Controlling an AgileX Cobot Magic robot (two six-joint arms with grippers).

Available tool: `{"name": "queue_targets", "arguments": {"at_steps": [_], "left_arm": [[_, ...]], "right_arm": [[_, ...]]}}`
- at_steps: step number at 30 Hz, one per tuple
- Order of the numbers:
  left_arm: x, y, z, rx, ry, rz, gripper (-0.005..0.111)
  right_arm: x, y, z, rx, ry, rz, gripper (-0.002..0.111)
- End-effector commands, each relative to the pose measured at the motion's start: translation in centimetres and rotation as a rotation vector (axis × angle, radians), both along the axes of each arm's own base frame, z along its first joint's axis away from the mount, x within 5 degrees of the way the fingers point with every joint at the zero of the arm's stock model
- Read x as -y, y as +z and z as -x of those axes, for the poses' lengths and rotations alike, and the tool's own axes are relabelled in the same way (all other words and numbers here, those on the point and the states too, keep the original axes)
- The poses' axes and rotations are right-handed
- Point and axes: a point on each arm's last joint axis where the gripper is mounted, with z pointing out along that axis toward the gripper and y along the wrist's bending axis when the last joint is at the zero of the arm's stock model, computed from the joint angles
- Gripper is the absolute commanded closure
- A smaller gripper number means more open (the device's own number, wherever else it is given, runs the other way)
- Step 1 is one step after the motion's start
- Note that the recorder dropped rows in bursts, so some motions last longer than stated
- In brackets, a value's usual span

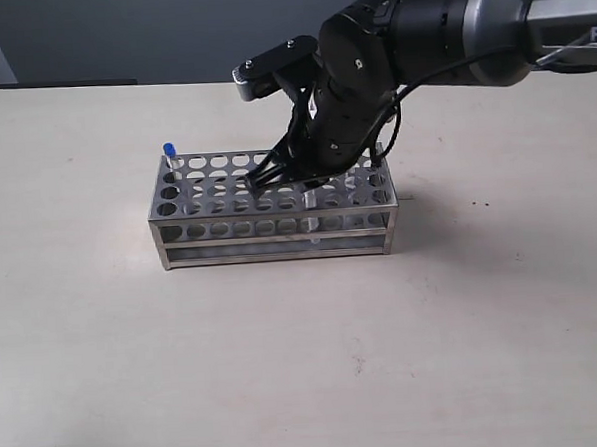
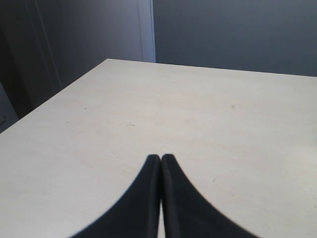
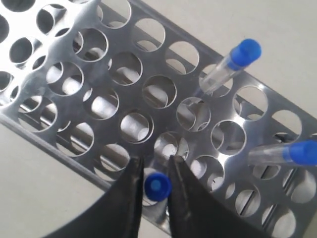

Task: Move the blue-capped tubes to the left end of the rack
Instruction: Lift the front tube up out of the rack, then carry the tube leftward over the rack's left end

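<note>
The shiny steel rack (image 1: 275, 226) stands mid-table. One blue-capped tube (image 1: 169, 152) stands in its far left corner hole. My right gripper (image 1: 284, 182) hangs over the rack's front row, right of the middle. In the right wrist view its fingers (image 3: 136, 198) press both sides of a blue-capped tube (image 3: 157, 186) standing in an edge-row hole, so the right gripper (image 3: 154, 159) is shut on it. Two more blue-capped tubes (image 3: 233, 62) (image 3: 292, 153) lean in holes of the rack (image 3: 59, 144) nearby. My left gripper (image 2: 161, 157) is shut on nothing above bare table, away from the rack.
The pale table (image 1: 306, 363) stretches on all sides of the rack. My right arm (image 1: 438, 26) reaches in from the upper right over the rack's right half. The table's far edge (image 2: 208, 65) meets a dark wall.
</note>
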Motion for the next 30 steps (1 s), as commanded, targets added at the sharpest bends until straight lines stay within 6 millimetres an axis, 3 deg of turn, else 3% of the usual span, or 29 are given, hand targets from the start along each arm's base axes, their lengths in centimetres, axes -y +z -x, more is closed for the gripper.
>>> {"name": "queue_targets", "arguments": {"at_steps": [1,7,14,19,25,30], "left_arm": [[0.0,0.0,-0.1,0.005,-0.006,0.006,0.106],[0.0,0.0,-0.1,0.005,-0.006,0.006,0.106],[0.0,0.0,-0.1,0.005,-0.006,0.006,0.106],[0.0,0.0,-0.1,0.005,-0.006,0.006,0.106],[0.0,0.0,-0.1,0.005,-0.006,0.006,0.106],[0.0,0.0,-0.1,0.005,-0.006,0.006,0.106]], "right_arm": [[0.6,3.6,0.7,0.075,0.010,-0.065,0.108],[1.5,7.3,1.4,0.164,0.018,-0.133,0.109],[1.6,9.0,1.7,0.222,0.034,-0.196,0.109],[0.4,10.2,2.0,0.289,0.111,-0.248,0.109],[-1.1,10.3,1.6,0.275,0.130,-0.295,0.109],[-3.7,9.0,0.6,0.224,0.221,-0.341,0.109]]}}
